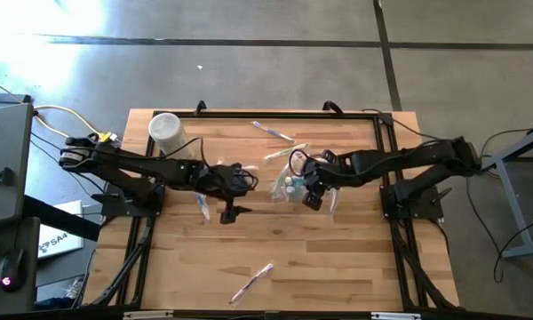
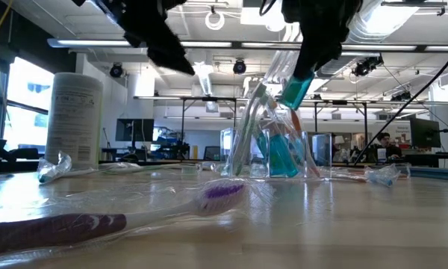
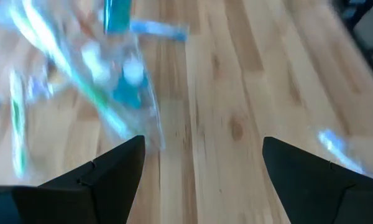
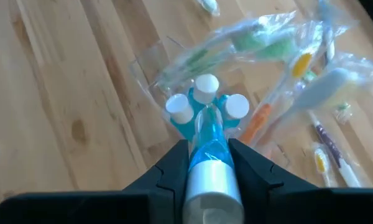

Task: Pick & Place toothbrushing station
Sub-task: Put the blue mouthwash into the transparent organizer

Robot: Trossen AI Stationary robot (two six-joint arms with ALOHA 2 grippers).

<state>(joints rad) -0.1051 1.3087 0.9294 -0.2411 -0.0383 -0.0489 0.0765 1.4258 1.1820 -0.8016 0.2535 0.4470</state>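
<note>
On the pale wooden slatted worktop [image 1: 338, 258], the small see-through clear plastic toothbrushing station [image 1: 287, 185] stands near the middle, slightly toward the right arm's side, holding blue white-capped tubes and several wrapped toothbrushes that lean out of it at angles. The right claw [image 4: 208, 149] hangs directly over the station with its two dark fingers clamped on a blue tube with a white cap [image 4: 209, 163], whose lower end points down among three other white-capped blue tubes [image 4: 205, 99] already standing in the holder. In the low view that tube [image 2: 297, 88] is tilted above the station [image 2: 272, 146], which rests on the worktop. The left claw [image 3: 202, 165] is just beside the station on its other side, above the wood, its fingers spread wide apart with nothing between them. A tall white cylindrical tub [image 1: 167, 132] stands near the far left corner of the worktop, well apart from the station. Loose wrapped toothbrushes lie scattered around: one with a purple handle [image 2: 112, 217] near the front edge, one near the far edge [image 1: 274, 132], and a blue one [image 1: 202, 206] under the left arm. In the room beyond, a person [image 2: 385, 146] sits at a desk.
</note>
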